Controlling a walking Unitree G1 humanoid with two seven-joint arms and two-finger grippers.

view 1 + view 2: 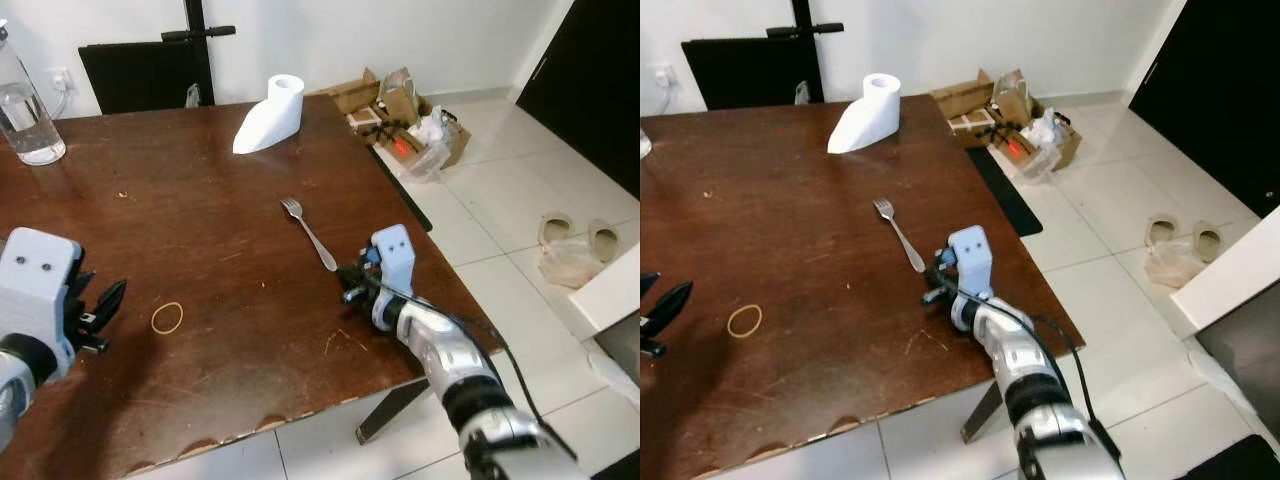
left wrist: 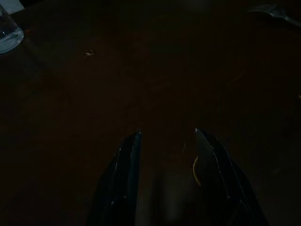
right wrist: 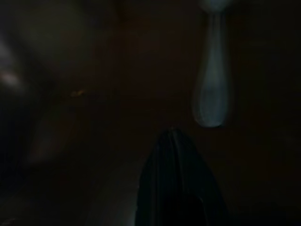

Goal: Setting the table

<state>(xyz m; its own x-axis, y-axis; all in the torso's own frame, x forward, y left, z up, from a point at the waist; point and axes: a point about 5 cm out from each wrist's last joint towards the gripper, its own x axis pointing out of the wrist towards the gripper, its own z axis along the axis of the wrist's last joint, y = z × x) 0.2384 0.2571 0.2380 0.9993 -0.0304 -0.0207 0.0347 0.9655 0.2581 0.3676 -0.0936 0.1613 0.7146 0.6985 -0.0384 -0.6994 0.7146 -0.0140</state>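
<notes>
Glass is standing at the far left corner of the table (image 1: 200,180): a clear water bottle (image 1: 25,105) with a little water in it. Nearer the robot, the left claw (image 1: 98,308) is hovering low over the wood at the table's left side, its two black fingers (image 2: 123,165) spread apart and holding nothing. Just beside its tips a yellow rubber band (image 1: 167,318) is lying flat. A roll of paper towel (image 1: 270,115), a loose sheet trailing off it, is sitting at the far edge toward the middle.

Right of centre, the fork (image 1: 309,233) is lying bare on the table, tines pointing away from the robot and handle slanting toward the right edge. The right claw (image 1: 352,282) is sitting just past the end of that handle, down near the surface; whether its fingers are parted or closed I cannot tell, since the wrist block is covering them and the right wrist view is too dark. Nothing appears to be in its grip.

Judging from this, the step in hand is placing or adjusting the fork. No plate or other cutlery is lying out, so the next move is likely calling for fetching another piece, and for lifting the right arm clear without nudging the handle.

Off the table's right side, cardboard boxes (image 1: 395,120) and a pair of slippers (image 1: 580,235) are resting on the tiled floor.
</notes>
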